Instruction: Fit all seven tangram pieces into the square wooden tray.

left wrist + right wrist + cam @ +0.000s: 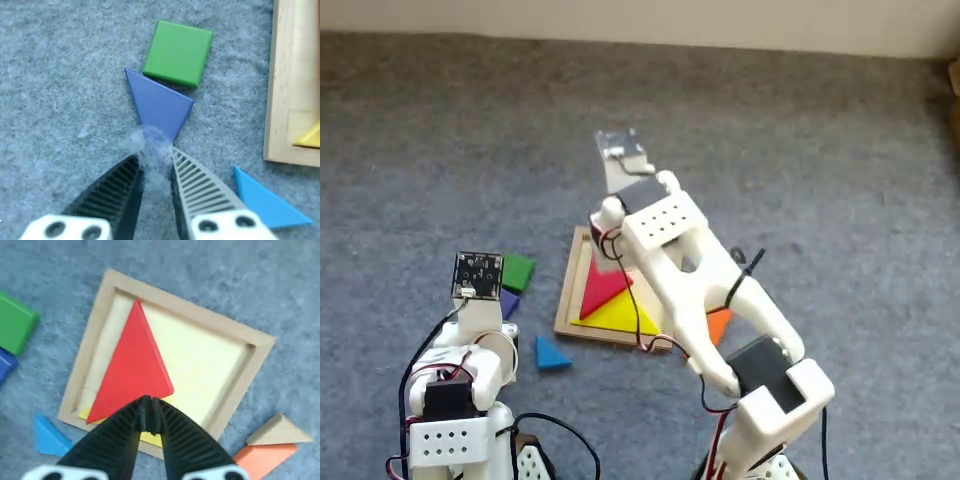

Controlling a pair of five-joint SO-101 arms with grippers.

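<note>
The square wooden tray holds a red triangle lying partly over a yellow triangle. Over the red piece hangs my right gripper, shut and holding nothing. Left of the tray lie a green square, a dark blue triangle touching it, and a light blue triangle. My left gripper is low over the carpet at the dark blue triangle's near corner, its fingers a narrow gap apart. An orange piece and a plain wooden triangle lie right of the tray.
Grey carpet covers the whole work surface. The right arm stretches over the tray's right half and hides much of it in the high view. Open carpet lies beyond the tray toward the far wall.
</note>
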